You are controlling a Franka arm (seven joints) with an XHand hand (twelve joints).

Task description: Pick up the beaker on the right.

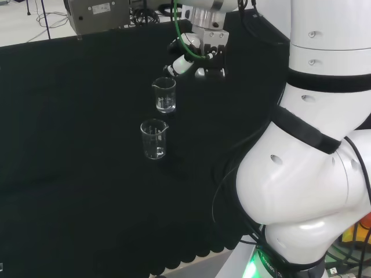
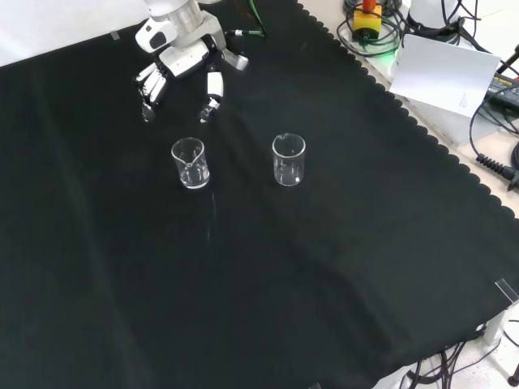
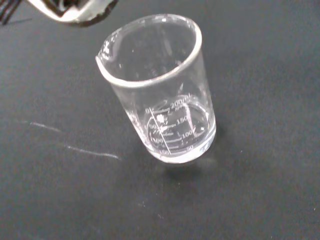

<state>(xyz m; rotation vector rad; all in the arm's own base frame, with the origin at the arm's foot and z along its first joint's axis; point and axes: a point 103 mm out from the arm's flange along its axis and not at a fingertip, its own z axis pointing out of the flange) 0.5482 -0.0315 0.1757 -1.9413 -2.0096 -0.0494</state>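
Setting: robotics lab bench. Work surface covered with black cloth (image 2: 324, 267) with a scalloped edge. Two clear graduated glass beakers (image 2: 191, 163) (image 2: 289, 159) stand on it, as for a chemistry bench. Far right in the front view: loose cables (image 2: 486, 162), a white card (image 2: 442, 73). Grey metal equipment box (image 1: 97, 14) at the far edge in the head view.

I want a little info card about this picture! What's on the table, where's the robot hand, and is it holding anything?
Table: bench with black cloth
Things on it: two clear glass beakers, both upright
Beaker nearer the hand: left beaker in the front view, looks empty
Other beaker: right beaker in the front view, standing apart from the first
Robot hand: the hand is above the left beaker in the front view, fingers spread and pointing down
Touching a beaker: no
Holding anything: nothing
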